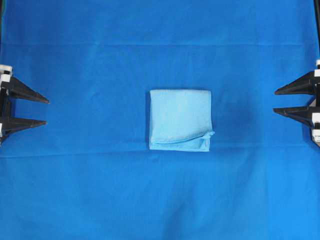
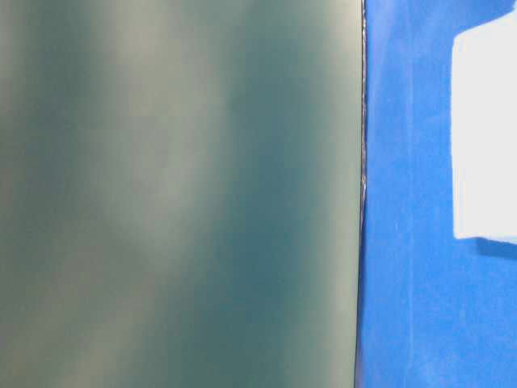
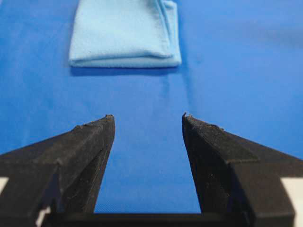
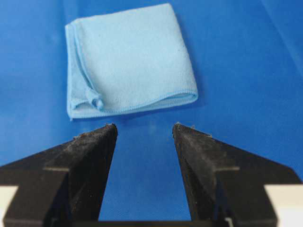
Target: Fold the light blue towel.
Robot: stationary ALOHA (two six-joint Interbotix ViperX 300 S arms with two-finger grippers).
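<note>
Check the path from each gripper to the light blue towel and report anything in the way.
Nothing visible blocks either path. The towel lies folded mid-table; only bare blue table covering separates it from the left gripper and the right gripper, both open, empty and apart from it.

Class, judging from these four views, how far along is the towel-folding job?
Done: the light blue towel lies folded into a compact layered square on the blue table covering. In hand: nothing; the left gripper and right gripper sit open at the edges, apart from it. Left: apparently nothing, perhaps neatening one curled corner.
</note>
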